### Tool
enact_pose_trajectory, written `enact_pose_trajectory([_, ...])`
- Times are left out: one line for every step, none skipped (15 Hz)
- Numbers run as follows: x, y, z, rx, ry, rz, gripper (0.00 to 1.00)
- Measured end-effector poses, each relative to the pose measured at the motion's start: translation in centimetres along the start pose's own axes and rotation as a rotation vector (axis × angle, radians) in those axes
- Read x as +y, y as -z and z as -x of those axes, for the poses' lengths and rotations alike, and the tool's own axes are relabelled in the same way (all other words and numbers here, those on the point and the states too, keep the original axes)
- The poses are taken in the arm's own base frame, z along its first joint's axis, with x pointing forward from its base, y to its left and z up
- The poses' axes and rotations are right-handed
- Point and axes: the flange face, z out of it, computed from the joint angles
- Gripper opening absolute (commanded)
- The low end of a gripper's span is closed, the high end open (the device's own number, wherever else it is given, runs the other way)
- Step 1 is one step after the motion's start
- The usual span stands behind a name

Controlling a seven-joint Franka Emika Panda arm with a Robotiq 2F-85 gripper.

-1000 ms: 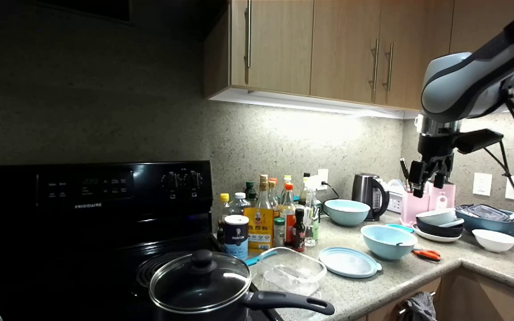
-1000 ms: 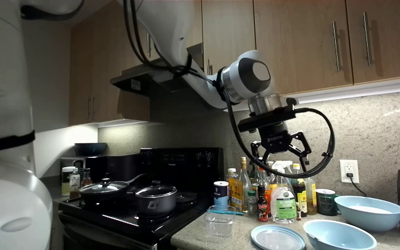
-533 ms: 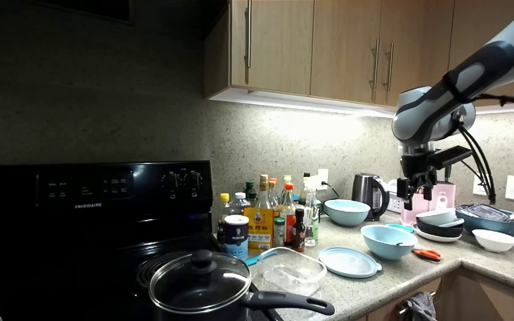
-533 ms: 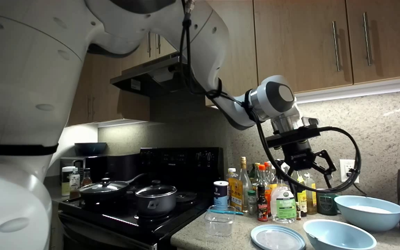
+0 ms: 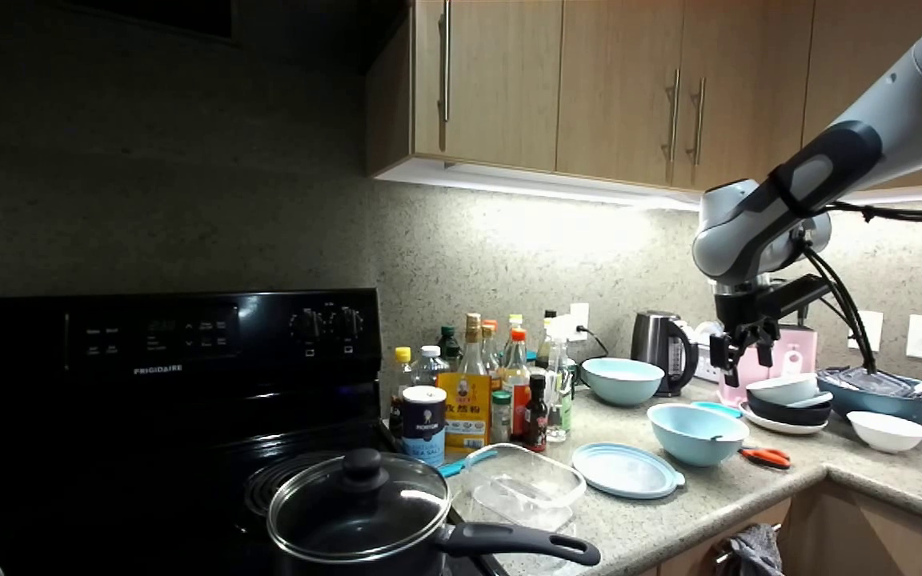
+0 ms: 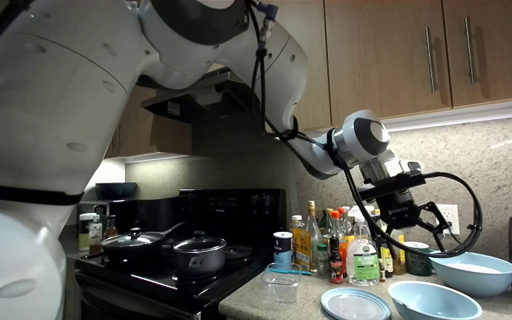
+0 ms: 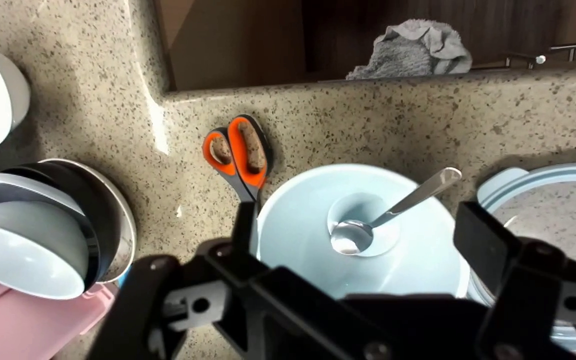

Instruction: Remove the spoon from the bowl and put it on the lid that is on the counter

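A metal spoon is cradled in the pale blue bowl, its handle slanted out over the rim. Both are framed between the parted jaws of the gripper. On one side the lid is partly hidden by a jaw; on the other, orange-handled scissors and stacked dishes are seen.

Speckled countertop, well filled
Near its front edge sit the lid, the blue bowl just beside it and, by that bowl, scissors. Further back, the rear bowl stands beside the kettle, bottles near it. A tub, a plate and a white bowl also rest there.
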Motion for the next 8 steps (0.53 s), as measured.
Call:
enact_pose_trajectory([0.0,0.0,0.0,0.0,0.0,0.0,1.0])
enact_pose_trajectory([-0.2,-0.1,0.0,-0.007,0.01,-0.01,1.0])
enact_pose_trajectory([-0.6,-0.3,0.0,-0.014,0.024,-0.031,1.0])
enact_pose_trajectory([-1.0,-0.6,-0.1,-0.011,0.054,-0.064,1.0])
enact_pose_trajectory([-1.5,-1.1,-0.2,-0.008,0.089,-0.104,1.0])
enact_pose_trajectory([-2.0,-1.8,-0.3,-0.006,0.122,-0.142,1.0])
enact_pose_trajectory([-2.4,-2.7,-0.4,-0.006,0.152,-0.179,1.0])
enact_pose_trajectory([-2.8,-3.7,-0.6,-0.01,0.179,-0.215,1.0])
